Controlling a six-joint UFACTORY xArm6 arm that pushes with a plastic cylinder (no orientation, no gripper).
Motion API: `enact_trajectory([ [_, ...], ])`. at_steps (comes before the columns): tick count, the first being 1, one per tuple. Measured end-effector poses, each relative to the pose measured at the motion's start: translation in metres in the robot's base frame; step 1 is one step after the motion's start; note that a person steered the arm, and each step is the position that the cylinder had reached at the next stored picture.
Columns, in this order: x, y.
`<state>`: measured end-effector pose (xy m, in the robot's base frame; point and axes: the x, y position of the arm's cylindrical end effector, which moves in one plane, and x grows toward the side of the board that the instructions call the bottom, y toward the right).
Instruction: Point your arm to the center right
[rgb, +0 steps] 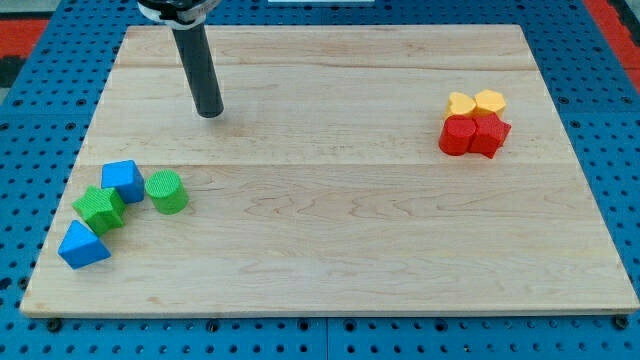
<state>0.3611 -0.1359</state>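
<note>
Green round block nearest; my tip (210, 114) (touching nothing) well above.

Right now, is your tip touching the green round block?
Apart. The camera view shows my tip near the view's top left, with a plain stretch of bare board between it and the green round block below it.

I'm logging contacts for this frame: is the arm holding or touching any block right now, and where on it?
Nothing is held. My tip rests on bare board, apart from every block, near the view's top left.
</note>
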Motion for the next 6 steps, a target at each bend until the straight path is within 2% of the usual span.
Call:
enact_trajectory([
  [1, 0.0, 0.003],
  [2, 0.001, 0.053],
  [3, 0.001, 0.131],
  [4, 0.001, 0.149],
  [5, 0.035, 0.168],
  [6, 0.098, 0.231],
])
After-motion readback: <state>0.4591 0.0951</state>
